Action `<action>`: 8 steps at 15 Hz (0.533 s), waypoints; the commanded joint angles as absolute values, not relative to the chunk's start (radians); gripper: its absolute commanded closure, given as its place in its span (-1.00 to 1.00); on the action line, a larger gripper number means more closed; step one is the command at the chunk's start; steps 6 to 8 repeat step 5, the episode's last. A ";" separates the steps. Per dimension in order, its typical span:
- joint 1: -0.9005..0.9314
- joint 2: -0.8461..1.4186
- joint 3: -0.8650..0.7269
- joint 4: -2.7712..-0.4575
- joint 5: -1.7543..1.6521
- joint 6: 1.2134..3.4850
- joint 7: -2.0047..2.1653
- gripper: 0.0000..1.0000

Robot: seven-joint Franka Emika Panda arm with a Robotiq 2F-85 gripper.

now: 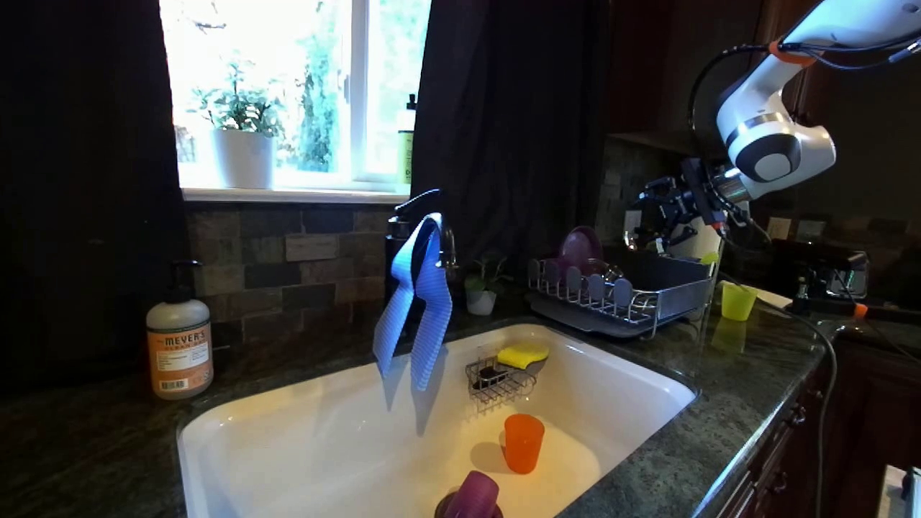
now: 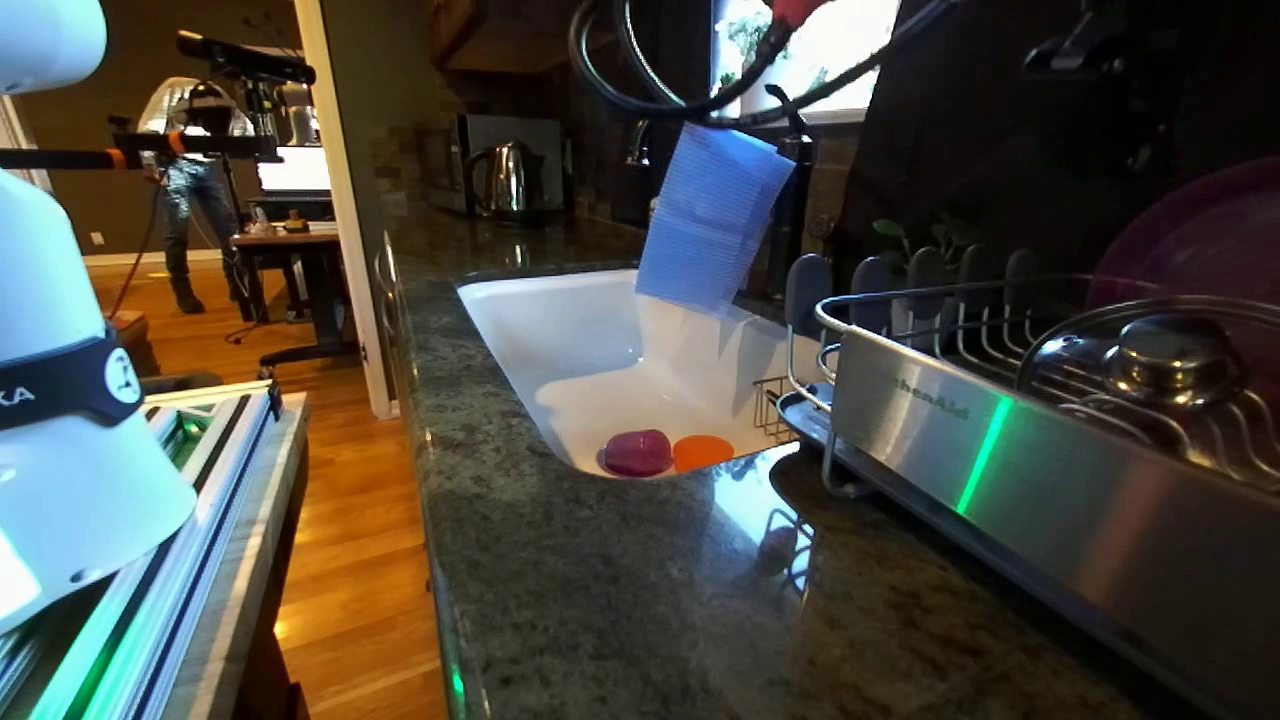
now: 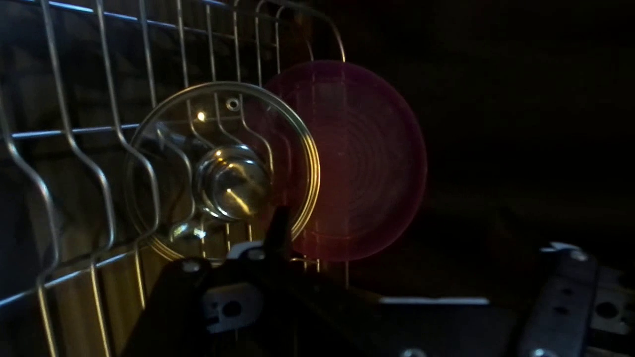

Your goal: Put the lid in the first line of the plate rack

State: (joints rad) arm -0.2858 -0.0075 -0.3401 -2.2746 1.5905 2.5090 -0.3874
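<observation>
The lid, clear glass with a silvery rim and knob, stands tilted among the wires of the plate rack. It shows in the wrist view [image 3: 235,183] and in both exterior views [image 1: 611,273] [image 2: 1175,360]. The plate rack, silvery wire with a steel side, is in both exterior views [image 1: 683,296] [image 2: 920,430] and in the wrist view [image 3: 105,191]. My gripper [image 1: 653,219] is above the rack, open and empty. In the wrist view its fingers [image 3: 421,243] are spread wide; the left one overlaps the lid's lower right edge. I cannot tell whether it touches.
A purple plate [image 3: 379,163] stands in the rack beyond the lid. A yellow-green cup [image 1: 737,302] is beside the rack. The white sink [image 1: 288,424] holds an orange cup [image 1: 524,444] and a purple cup [image 1: 475,495]. A blue cloth [image 2: 715,220] hangs over the faucet.
</observation>
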 commanded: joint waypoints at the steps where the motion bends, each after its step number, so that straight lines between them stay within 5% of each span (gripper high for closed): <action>1: -0.295 -0.034 -0.325 -2.283 1.540 2.530 -0.374 -1.00; 8: -0.294 -0.082 -0.317 -2.310 1.491 2.550 -0.368 -1.00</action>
